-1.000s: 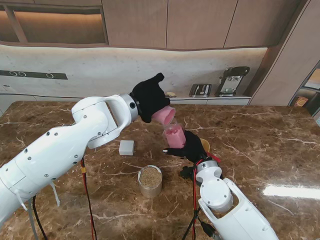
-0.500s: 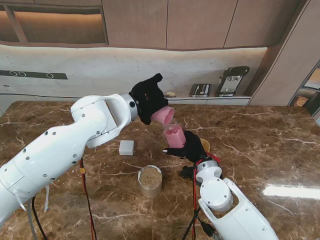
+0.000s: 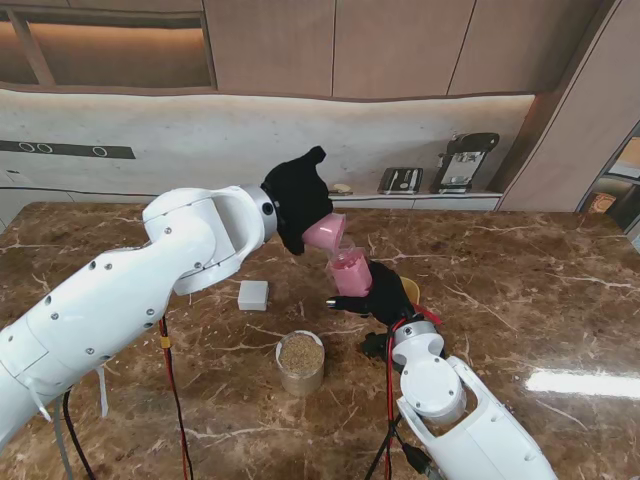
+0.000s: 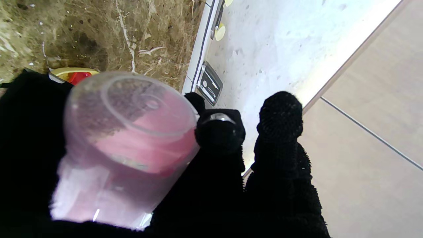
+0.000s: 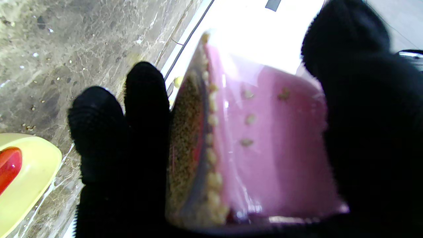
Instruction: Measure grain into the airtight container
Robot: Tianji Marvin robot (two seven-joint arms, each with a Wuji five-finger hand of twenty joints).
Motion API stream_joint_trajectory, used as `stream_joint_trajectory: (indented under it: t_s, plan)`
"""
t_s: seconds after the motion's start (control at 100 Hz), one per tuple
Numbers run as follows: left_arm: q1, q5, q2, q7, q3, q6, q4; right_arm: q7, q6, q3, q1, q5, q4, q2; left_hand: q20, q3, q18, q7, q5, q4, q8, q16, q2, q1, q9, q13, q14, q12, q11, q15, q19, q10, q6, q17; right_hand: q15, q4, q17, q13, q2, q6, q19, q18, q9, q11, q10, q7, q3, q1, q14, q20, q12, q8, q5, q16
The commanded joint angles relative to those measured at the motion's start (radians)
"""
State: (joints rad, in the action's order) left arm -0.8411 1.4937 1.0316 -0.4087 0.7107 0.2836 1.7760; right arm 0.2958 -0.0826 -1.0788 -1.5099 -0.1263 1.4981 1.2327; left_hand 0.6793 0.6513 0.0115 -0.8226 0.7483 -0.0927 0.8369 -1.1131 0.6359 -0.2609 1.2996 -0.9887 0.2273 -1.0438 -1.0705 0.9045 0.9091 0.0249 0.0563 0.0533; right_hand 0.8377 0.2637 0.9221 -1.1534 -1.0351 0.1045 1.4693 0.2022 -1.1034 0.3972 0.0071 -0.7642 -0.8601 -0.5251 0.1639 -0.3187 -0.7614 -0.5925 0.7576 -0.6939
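The left robot hand [image 3: 297,200] grips a pink cup [image 3: 325,235], tipped with its mouth down toward a second pink cup [image 3: 349,272], which the right robot hand [image 3: 380,295] holds upright just beneath it. In the right wrist view, grain [image 5: 185,138] lines the held cup's wall; whether any is falling is hard to tell. On the worktop [image 3: 520,290], nearer to me, stands a round container of grain [image 3: 300,362], with a small white block [image 3: 253,295] to its left.

grain jar [image 3: 300,362] and white block [image 3: 253,294] on worktop
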Motion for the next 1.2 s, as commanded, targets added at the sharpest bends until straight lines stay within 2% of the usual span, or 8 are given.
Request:
stream_joint_trajectory:
  t_s: [0.0,0.63,0.67,0.76,0.84,0.86,0.92,1.19]
  plan:
    - [0.002,0.005,0.002,-0.003,-0.014,0.01,0.002,-0.01,-0.007,-0.002,0.007,0.008,0.013,0.008,0.013,0.379,0.05,-0.214,0.244,0.115,0.09,-0.008,-0.183,-0.09,0.056,-0.033,0.013,-0.016,-0.056,0.051,0.02,0.109,0.252,-0.003,0.051,0.004,0.005,-0.064,0.364,0.17,0.009,-0.06,-0.134,0.186,-0.081,-0.165,-0.234,-0.15,-0.114,-0.013,-0.041,-0.022,0.123,0.007]
    - [0.073,-0.034,0.004,-0.088,-0.055,0.052,-0.001,-0.016,-0.018,-0.002,0.005,0.012,0.015,0.007,0.015,0.366,0.078,-0.206,0.255,0.142,0.099,-0.001,-0.138,-0.079,0.052,-0.031,-0.016,0.003,-0.076,0.039,0.03,0.13,0.278,0.013,0.051,0.005,0.005,-0.063,0.365,0.169,0.009,-0.06,-0.134,0.185,-0.081,-0.165,-0.233,-0.148,-0.114,-0.012,-0.041,-0.022,0.123,0.008]
    - [0.078,-0.042,0.004,-0.104,-0.059,0.05,-0.002,-0.016,-0.018,-0.003,0.005,0.012,0.015,0.006,0.014,0.352,0.075,-0.205,0.254,0.146,0.098,0.002,-0.144,-0.082,0.052,-0.037,-0.048,0.005,-0.076,0.037,0.029,0.132,0.277,0.012,0.051,0.005,0.005,-0.063,0.365,0.169,0.009,-0.06,-0.134,0.185,-0.081,-0.165,-0.233,-0.148,-0.115,-0.012,-0.041,-0.022,0.123,0.008]
    - [0.089,-0.058,0.005,-0.102,-0.065,0.049,-0.011,-0.016,-0.018,-0.003,0.005,0.012,0.016,0.006,0.017,0.334,0.076,-0.204,0.264,0.158,0.085,-0.001,-0.151,-0.089,0.053,-0.037,-0.013,0.009,-0.078,0.037,0.036,0.125,0.264,0.021,0.051,0.005,0.005,-0.064,0.365,0.17,0.009,-0.06,-0.134,0.185,-0.081,-0.165,-0.233,-0.148,-0.114,-0.012,-0.041,-0.021,0.123,0.008]
    - [0.102,-0.065,0.005,-0.111,-0.071,0.058,-0.013,-0.016,-0.018,-0.003,0.005,0.012,0.016,0.006,0.018,0.329,0.079,-0.205,0.27,0.164,0.079,-0.002,-0.152,-0.094,0.054,-0.039,-0.014,0.011,-0.081,0.038,0.042,0.121,0.261,0.024,0.05,0.005,0.004,-0.063,0.365,0.17,0.009,-0.06,-0.133,0.185,-0.082,-0.164,-0.234,-0.148,-0.114,-0.012,-0.041,-0.021,0.123,0.008]
    - [0.106,-0.066,0.005,-0.115,-0.073,0.063,-0.013,-0.016,-0.018,-0.003,0.005,0.012,0.015,0.006,0.018,0.327,0.079,-0.204,0.271,0.166,0.077,-0.001,-0.153,-0.094,0.054,-0.044,-0.043,0.012,-0.082,0.04,0.042,0.122,0.263,0.024,0.05,0.005,0.004,-0.063,0.365,0.17,0.009,-0.06,-0.133,0.185,-0.082,-0.164,-0.234,-0.147,-0.114,-0.012,-0.041,-0.021,0.122,0.008]
    - [0.114,-0.07,0.004,-0.127,-0.076,0.073,-0.01,-0.016,-0.018,-0.003,0.005,0.012,0.015,0.006,0.018,0.328,0.079,-0.206,0.274,0.173,0.074,0.0,-0.149,-0.096,0.054,-0.041,-0.017,0.014,-0.084,0.037,0.042,0.119,0.264,0.023,0.05,0.005,0.004,-0.063,0.365,0.17,0.009,-0.06,-0.133,0.185,-0.081,-0.164,-0.234,-0.147,-0.114,-0.012,-0.041,-0.021,0.122,0.008]
    - [0.132,-0.1,0.002,-0.163,-0.074,0.1,-0.007,-0.025,-0.018,-0.003,0.006,0.012,0.013,0.004,0.011,0.313,0.087,-0.213,0.266,0.164,0.071,0.002,-0.137,-0.123,0.053,-0.028,-0.032,0.021,-0.081,0.025,0.028,0.112,0.27,0.011,0.05,0.005,0.003,-0.063,0.366,0.169,0.008,-0.061,-0.132,0.184,-0.082,-0.164,-0.233,-0.149,-0.114,-0.012,-0.04,-0.021,0.122,0.008]
